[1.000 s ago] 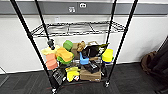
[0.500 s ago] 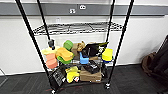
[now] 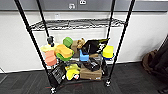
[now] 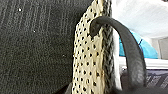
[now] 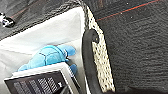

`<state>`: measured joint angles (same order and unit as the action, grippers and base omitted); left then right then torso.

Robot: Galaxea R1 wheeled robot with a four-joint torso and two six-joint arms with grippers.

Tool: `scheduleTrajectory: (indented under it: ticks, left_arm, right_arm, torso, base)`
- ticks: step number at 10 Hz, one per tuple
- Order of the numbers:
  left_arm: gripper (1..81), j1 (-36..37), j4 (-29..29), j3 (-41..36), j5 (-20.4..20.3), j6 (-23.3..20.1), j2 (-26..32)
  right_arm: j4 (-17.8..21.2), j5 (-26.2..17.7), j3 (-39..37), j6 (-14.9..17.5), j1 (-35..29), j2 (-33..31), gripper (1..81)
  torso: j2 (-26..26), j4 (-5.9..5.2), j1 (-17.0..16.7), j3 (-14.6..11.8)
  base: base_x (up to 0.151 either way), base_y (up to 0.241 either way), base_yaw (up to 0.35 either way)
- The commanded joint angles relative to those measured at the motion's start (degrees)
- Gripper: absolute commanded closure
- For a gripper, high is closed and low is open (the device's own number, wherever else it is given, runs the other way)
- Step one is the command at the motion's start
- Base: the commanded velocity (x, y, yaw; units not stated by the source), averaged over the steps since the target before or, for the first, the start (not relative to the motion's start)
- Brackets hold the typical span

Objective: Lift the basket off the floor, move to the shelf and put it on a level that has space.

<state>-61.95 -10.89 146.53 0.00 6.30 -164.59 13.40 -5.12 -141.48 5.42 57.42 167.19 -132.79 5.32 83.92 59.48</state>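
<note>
The shelf (image 3: 30,33) stands straight ahead in the head view, black posts on small wheels against a white wall. Its level (image 3: 75,24), a dark wire grid, lies bare at mid height. The basket (image 4: 87,62) shows close in the left wrist view: beige woven wall, white lining and a dark loop handle (image 4: 130,50), with the floor (image 4: 37,50) beside it. In the right wrist view the basket (image 5: 101,62) holds a blue plush toy (image 5: 50,56) and a flat box with a dark panel (image 5: 37,83); another dark handle (image 5: 86,57) arches over its rim.
Yellow, green and orange clutter (image 3: 63,51) crowds the tier below the level. A brown cardboard box (image 3: 90,73) sits on the bottom tier. A dark bag or chair (image 3: 156,62) stands to the right of the rack. A red line (image 5: 125,10) crosses the carpet.
The whole head view has shifted a little and the rack looks slightly nearer and higher in the picture; the camera has moved. The things on the rack have not moved.
</note>
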Motion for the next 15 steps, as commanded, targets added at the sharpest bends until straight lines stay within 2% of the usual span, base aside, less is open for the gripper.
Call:
scheduleTrajectory:
  ticks: [1,4,7,10,12,13,14,15]
  left_arm:
    - [1.0,5.56,0.16,-0.98,2.2,0.2,-0.05]
    - [1.0,6.8,0.08,-0.63,0.97,0.2,-0.31]
    - [1.0,8.29,-0.46,-1.77,2.02,0.11,0.74]
    - [1.0,8.29,-0.54,-9.76,1.93,0.2,5.04]
    - [1.0,8.37,-0.45,-11.88,1.93,0.2,6.45]
    - [81.1,8.2,-0.28,-11.88,1.93,0.2,6.37]
    - [81.1,8.12,-0.28,-11.88,1.93,0.2,6.37]
    - [81.1,8.2,-0.36,-12.23,1.93,0.2,6.37]
  right_arm:
    - [4.08,-1.92,0.43,-0.15,-6.83,-0.26,1.0]
    - [7.17,-1.56,0.34,-0.15,-7.71,0.36,1.0]
    - [8.92,-1.56,-0.36,-0.15,-7.79,1.06,1.0]
    - [9.1,-1.56,-0.45,-0.15,-7.71,1.33,1.0]
    - [8.93,-1.73,-0.71,-0.06,-7.62,1.68,1.0]
    - [8.66,-1.74,-1.15,-0.06,-7.44,2.03,1.0]
    - [8.66,-1.74,-1.85,-0.06,-7.35,2.29,1.0]
    - [8.58,-1.82,-2.47,-0.06,-7.18,2.64,81.1]
  torso:
    - [0.05,0.0,-0.02,-0.09]
    - [-0.11,0.0,0.02,0.11]
    - [-0.13,0.0,0.02,0.11]
    - [-0.13,0.0,0.02,0.11]
    - [-0.13,0.0,0.02,0.11]
    - [-0.13,0.0,0.02,0.11]
    - [-0.13,0.0,0.02,0.11]
    - [-0.13,0.0,0.02,0.11]
  base:
    - [0.0,0.0,0.0]
    - [0.0,0.0,0.0]
    - [0.0,0.0,0.0]
    - [0.0,0.0,0.0]
    - [0.0,0.0,0.0]
    - [0.0,0.0,0.0]
    - [0.0,0.0,0.0]
    - [0.0,0.0,0.0]
